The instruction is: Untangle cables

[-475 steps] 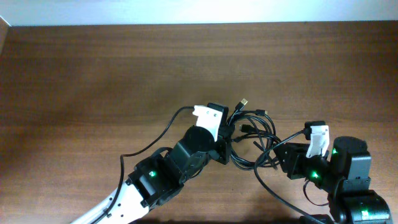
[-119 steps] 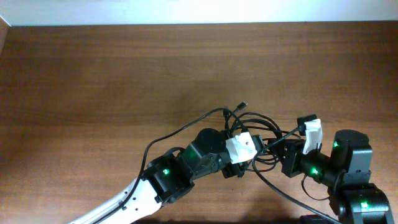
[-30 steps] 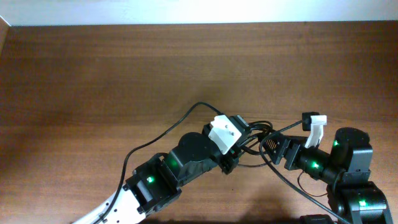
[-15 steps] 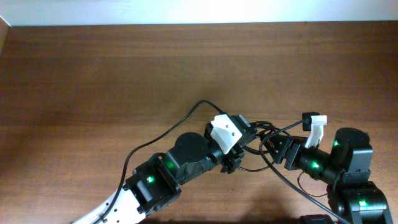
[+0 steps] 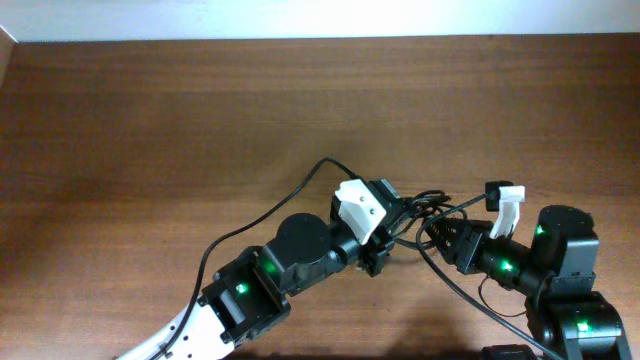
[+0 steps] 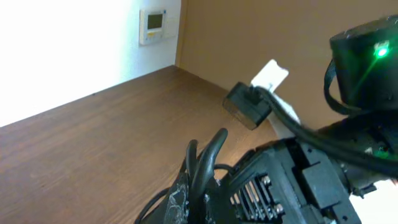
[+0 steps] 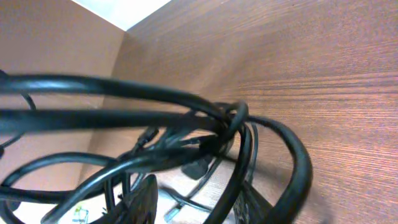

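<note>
Where the two arms meet toward the near side of the wooden table (image 5: 180, 110), item one is the right gripper (image 5: 438, 237), reaching in from the right with its tip at the bundle. In its wrist view two dark fingers (image 7: 142, 200) stand at the bottom edge with cords crossing the gap, but whether they pinch anything cannot be told. Item two, the left gripper (image 5: 387, 233), reaches in from the left beneath its white wrist housing (image 5: 360, 205), its tip buried in the same bundle; the jaws are hidden, so its grip cannot be told either. Item three, the cables (image 5: 425, 203): thin black cords bunched in overlapping loops directly between the two tips, apparently touching both, the bunch reaching just past them toward the far side. The long axis of the bunch runs roughly left to right, along the line joining the grippers. The right wrist view shows several strands meeting at one tight crossing (image 7: 233, 115), with wider loops drooping toward the tabletop. Neither arm is appreciably nearer: the left gripper sits on the tangle's left flank, the right gripper on its right. Judgement: a parting pull would run outward along that axis, each arm away from the other. Item four, farther off, is a black lead (image 5: 325, 161) arching from the left wrist, judged to be arm wiring and not part of the lot. Beyond it, the tabletop runs to a pale wall (image 5: 300, 15).
</note>
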You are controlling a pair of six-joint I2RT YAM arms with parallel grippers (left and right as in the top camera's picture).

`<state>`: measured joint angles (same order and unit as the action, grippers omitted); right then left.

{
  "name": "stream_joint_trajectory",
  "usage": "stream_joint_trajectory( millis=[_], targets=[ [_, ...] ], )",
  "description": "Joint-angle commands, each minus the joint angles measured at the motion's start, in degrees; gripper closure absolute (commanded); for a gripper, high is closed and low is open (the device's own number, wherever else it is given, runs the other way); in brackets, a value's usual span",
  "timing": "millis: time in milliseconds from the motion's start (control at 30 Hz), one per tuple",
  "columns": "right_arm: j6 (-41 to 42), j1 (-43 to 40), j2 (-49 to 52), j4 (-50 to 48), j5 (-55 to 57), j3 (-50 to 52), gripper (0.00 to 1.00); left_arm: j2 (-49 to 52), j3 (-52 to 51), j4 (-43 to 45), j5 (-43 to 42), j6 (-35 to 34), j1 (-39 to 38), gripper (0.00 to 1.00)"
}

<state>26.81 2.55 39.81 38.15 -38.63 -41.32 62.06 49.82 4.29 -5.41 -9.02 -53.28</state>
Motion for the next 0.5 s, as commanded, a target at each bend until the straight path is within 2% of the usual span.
stream_joint_trajectory(
  millis=[0, 200, 233, 333, 467],
  targets=[
    [-1.0, 0.0, 0.0, 0.2, -0.3, 0.5, 0.63, 0.0, 1.9, 1.9, 1.5, -0.8, 0.2, 1.00],
    [-1.0, 0.0, 0.0, 0.2, -0.1, 0.5, 0.66, 0.0, 1.9, 2.1, 4.6, -0.8, 0.2, 1.00],
    [-1.0, 0.0, 0.0, 0.2, -0.1, 0.5, 0.72, 0.0, 1.9, 2.1, 5.7, -1.1, 0.2, 1.00],
    [-1.0, 0.0, 0.0, 0.7, 0.7, 0.5, 0.96, 0.0, 1.9, 2.1, 12.1, -8.4, 0.2, 1.00],
    [-1.0, 0.0, 0.0, 1.7, 2.5, 0.5, 0.96, 0.0, 1.9, 2.1, 19.6, -18.1, 0.2, 1.00]
  ],
)
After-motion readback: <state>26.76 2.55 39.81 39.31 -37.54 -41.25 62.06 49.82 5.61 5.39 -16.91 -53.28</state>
